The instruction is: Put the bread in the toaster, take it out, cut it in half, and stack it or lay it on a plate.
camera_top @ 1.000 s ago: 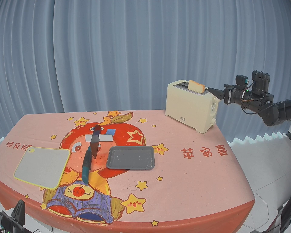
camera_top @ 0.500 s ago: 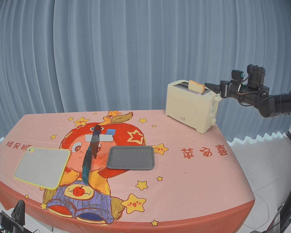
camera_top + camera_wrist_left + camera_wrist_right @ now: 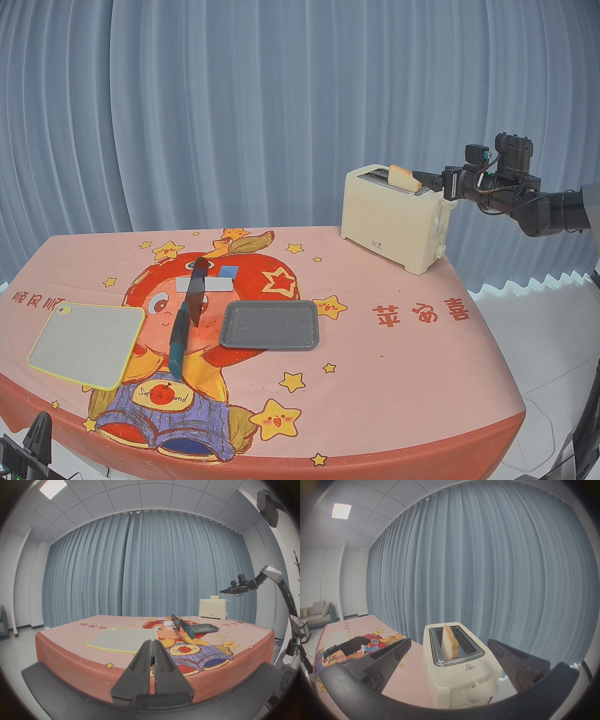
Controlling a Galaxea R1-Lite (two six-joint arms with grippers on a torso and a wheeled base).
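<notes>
Right gripper (image 3: 425, 180) spread, left gripper (image 3: 153, 645) pressed together: the toaster (image 3: 394, 219) could be shoved off the desk's (image 3: 400, 381) far-right corner if the bread (image 3: 404, 179) is missed.

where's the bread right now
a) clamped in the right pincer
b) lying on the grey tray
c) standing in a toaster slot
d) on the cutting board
C: the bread stands on edge in a slot of the toaster, and the right pincer is open with nothing held in it.
</notes>
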